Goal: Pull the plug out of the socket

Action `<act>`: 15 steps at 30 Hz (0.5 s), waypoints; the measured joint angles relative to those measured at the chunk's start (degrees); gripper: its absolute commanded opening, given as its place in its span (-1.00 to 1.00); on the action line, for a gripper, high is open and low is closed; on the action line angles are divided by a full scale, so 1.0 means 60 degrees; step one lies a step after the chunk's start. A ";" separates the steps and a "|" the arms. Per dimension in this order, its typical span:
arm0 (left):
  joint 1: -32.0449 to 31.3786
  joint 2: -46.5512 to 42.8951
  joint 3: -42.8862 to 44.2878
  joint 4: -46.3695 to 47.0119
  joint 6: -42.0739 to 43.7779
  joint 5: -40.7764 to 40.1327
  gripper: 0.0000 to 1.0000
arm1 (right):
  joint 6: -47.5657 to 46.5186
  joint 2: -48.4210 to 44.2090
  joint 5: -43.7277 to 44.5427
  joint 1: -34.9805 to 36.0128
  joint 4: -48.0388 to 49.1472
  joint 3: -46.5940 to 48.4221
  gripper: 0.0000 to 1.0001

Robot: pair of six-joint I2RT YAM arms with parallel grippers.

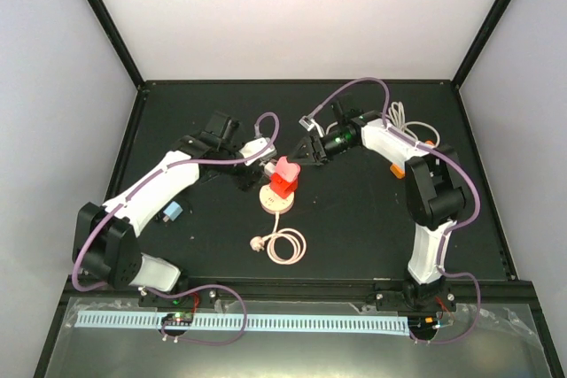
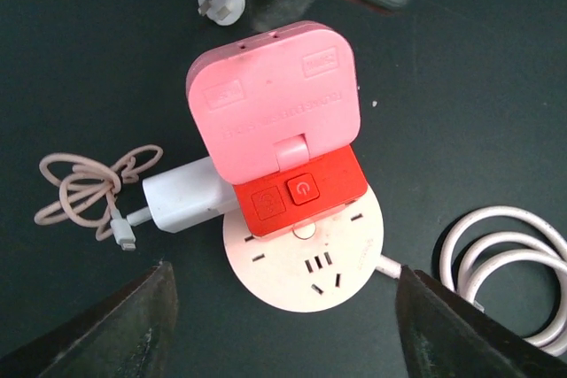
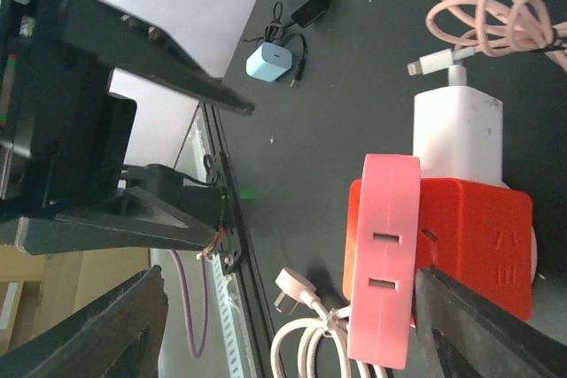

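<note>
A round white socket (image 2: 312, 265) lies on the black table (image 1: 354, 236). A red cube adapter (image 2: 301, 190) is plugged into it, and a pink adapter (image 2: 275, 99) sits on top of the cube. A white charger plug (image 2: 182, 198) with a pink cable (image 2: 84, 185) sticks out of the cube's side. My left gripper (image 2: 288, 343) hovers open well above the table, behind and to the left of the socket, its fingers wide apart. My right gripper (image 3: 292, 334) is open; the pink adapter (image 3: 385, 254) lies between its fingers, close to the right finger (image 3: 496, 325), with the red cube (image 3: 474, 232) behind.
The socket's white cord (image 1: 286, 246) lies coiled in front of it, its plug end (image 1: 257, 243) loose. A small blue charger (image 1: 173, 211) sits by the left arm. An orange-and-white object with a white cable (image 1: 403, 117) is at the back right. Black frame posts border the table.
</note>
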 measured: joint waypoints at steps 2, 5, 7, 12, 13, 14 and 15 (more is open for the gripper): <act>0.0069 0.0117 0.0117 -0.0131 0.0036 0.0040 0.67 | -0.0062 -0.0011 -0.0091 0.0051 0.0000 0.0000 0.55; 0.0193 0.0335 0.0331 -0.0244 0.0284 0.0215 0.95 | -0.0131 -0.0011 -0.0219 0.0171 -0.0007 0.0000 0.56; 0.0244 0.0386 0.0415 -0.0277 0.0539 0.0335 0.97 | -0.0171 -0.0018 -0.0299 0.0262 -0.0015 0.0000 0.55; 0.0255 0.0565 0.0747 -0.0295 0.1366 0.0576 0.94 | -0.0270 -0.0022 -0.0375 0.0397 -0.0015 0.0000 0.56; 0.0255 0.0627 0.0787 -0.0233 0.1599 0.0641 0.91 | -0.0288 -0.0022 -0.0375 0.0408 -0.0015 0.0000 0.56; 0.0255 0.0685 0.0790 -0.0189 0.1880 0.0721 0.90 | -0.0302 -0.0022 -0.0375 0.0408 -0.0018 0.0000 0.55; 0.0255 0.0736 0.0790 -0.0171 0.2138 0.0820 0.88 | -0.0317 -0.0022 -0.0368 0.0408 -0.0018 0.0000 0.56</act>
